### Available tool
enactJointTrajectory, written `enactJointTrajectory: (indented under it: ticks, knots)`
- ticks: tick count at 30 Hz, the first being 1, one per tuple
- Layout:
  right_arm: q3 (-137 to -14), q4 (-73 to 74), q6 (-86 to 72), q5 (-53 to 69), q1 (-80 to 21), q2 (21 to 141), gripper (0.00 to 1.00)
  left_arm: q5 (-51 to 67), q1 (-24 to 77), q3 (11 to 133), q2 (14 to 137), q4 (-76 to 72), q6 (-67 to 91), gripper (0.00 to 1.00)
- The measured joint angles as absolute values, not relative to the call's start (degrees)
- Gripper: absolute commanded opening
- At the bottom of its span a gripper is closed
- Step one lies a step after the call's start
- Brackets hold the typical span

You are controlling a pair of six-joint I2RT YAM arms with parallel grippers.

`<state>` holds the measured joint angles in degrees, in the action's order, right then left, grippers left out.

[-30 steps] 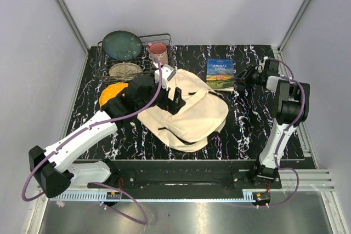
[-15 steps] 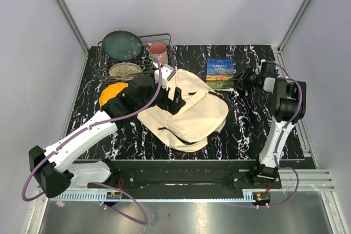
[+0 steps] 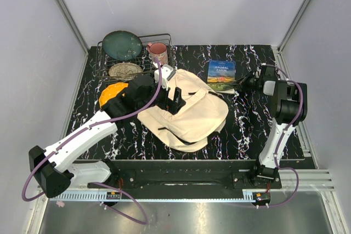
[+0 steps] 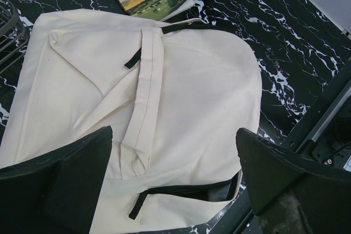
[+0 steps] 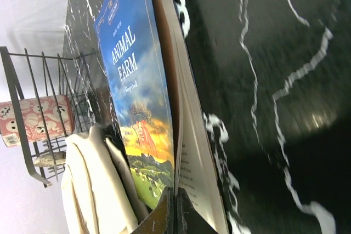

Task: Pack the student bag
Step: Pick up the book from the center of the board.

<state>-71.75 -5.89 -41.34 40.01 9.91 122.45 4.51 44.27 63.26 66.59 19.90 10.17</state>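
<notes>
The bag (image 3: 186, 114) lies flat in the middle of the surface (image 3: 258, 124), and the left end effector (image 3: 173, 102) hovers over it with its fingers spread wide, gripping nothing. The right end effector (image 5: 174, 209) is pinched on the edge of the book (image 3: 221, 74), which sits outside the bag, just beside its far right corner. Packing looks barely begun: the bag needs opening and the book has to go in.

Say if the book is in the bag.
Out. The book sits beside the student bag, its edge in the jaws of the right gripper.
</notes>
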Motion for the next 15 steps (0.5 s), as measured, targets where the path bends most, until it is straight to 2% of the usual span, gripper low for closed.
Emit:
enactJointTrajectory:
  ticks: [6, 15]
  knots:
    - [-63.22, -6.79, -43.57, 38.92, 12.60, 111.94, 0.00, 3.84, 44.27, 63.11, 66.41, 19.35, 11.33, 0.99]
    - [-61.80, -9.41, -47.03, 40.60, 15.97, 96.86, 0.00, 2.79, 43.59, 62.50, 66.43, 16.14, 15.11, 0.99]
